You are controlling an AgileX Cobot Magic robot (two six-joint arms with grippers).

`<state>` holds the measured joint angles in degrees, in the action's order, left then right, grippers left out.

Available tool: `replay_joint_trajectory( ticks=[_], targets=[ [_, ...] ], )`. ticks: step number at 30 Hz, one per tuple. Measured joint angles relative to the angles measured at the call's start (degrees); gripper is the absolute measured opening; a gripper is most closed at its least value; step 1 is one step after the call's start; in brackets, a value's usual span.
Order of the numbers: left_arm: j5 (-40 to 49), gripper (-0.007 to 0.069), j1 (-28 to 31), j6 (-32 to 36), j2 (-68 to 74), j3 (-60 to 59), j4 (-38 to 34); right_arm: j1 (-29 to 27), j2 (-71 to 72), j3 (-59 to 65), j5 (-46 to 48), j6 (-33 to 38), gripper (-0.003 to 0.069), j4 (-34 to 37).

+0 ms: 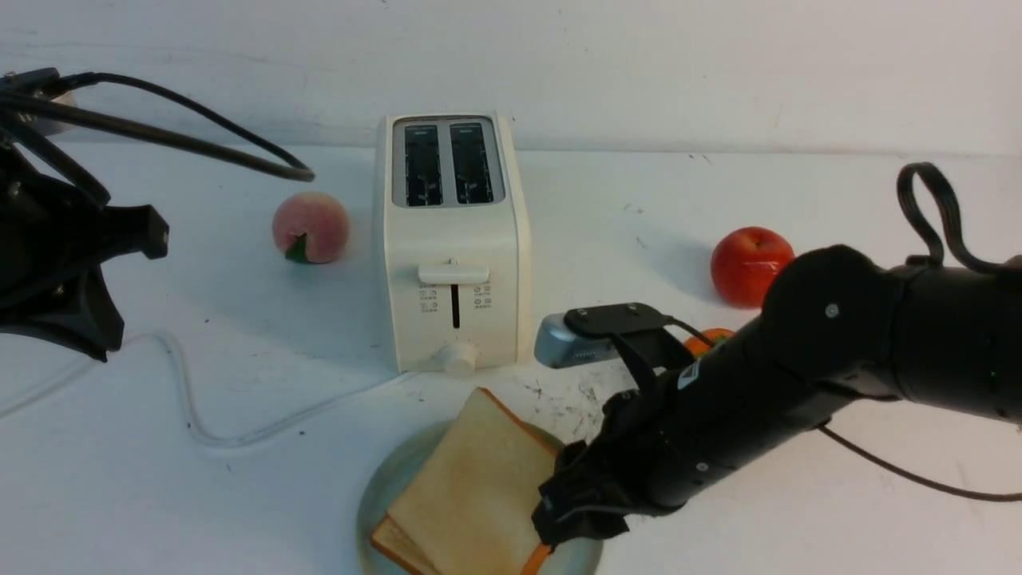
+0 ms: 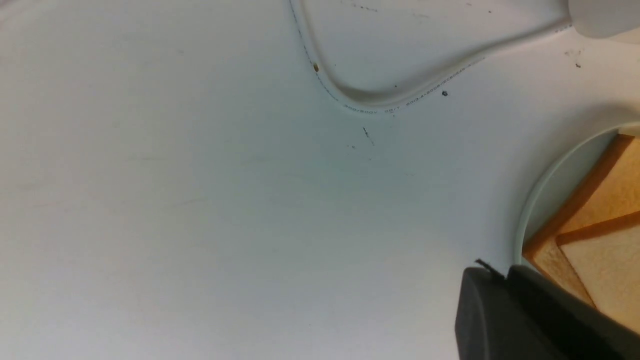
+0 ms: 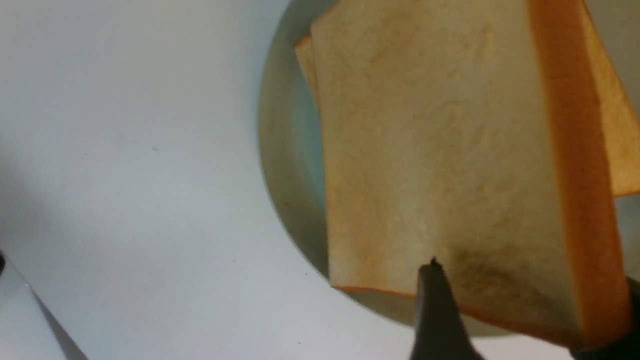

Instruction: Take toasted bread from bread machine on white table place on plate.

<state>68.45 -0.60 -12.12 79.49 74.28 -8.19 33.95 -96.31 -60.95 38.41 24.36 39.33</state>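
Right fingers (image 3: 437, 310) spread wide either side of top toasted bread (image 1: 479, 479), seemingly not pinching it. It lies tilted over second slice (image 1: 395, 545) on plate (image 1: 375, 495), 6 o'clock of bread machine (image 1: 451, 239), on table (image 1: 160, 479). Left fingers (image 2: 525, 315), 9 o'clock of plate: shut.

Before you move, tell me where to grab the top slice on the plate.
Pinch the top slice across its thin right crust edge, coming from the robot's right. It leans tilted on the lower slice, so that edge seems lifted off the plate.
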Motion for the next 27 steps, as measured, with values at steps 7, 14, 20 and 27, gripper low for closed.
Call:
replay_joint_trajectory(
  ticks=[7,14,20,27],
  targets=[
    [0.00,0.0038,0.00,0.00,0.00,0.00,0.00,0.00,0.15,0.00,0.00,0.00,0.0500,-4.66],
    [0.00,0.0038,0.00,0.00,0.00,0.00,0.00,0.00,4.76,-0.12,-1.31,0.00,0.0512,-8.78],
    [0.00,0.0043,0.00,0.00,0.00,0.00,0.00,0.00,10.69,-3.50,1.94,0.00,0.0494,-13.50],
    [0.05,0.0050,0.00,0.00,0.00,0.00,0.00,0.00,20.32,-9.33,15.94,-1.18,0.0350,-20.65]
  ],
)
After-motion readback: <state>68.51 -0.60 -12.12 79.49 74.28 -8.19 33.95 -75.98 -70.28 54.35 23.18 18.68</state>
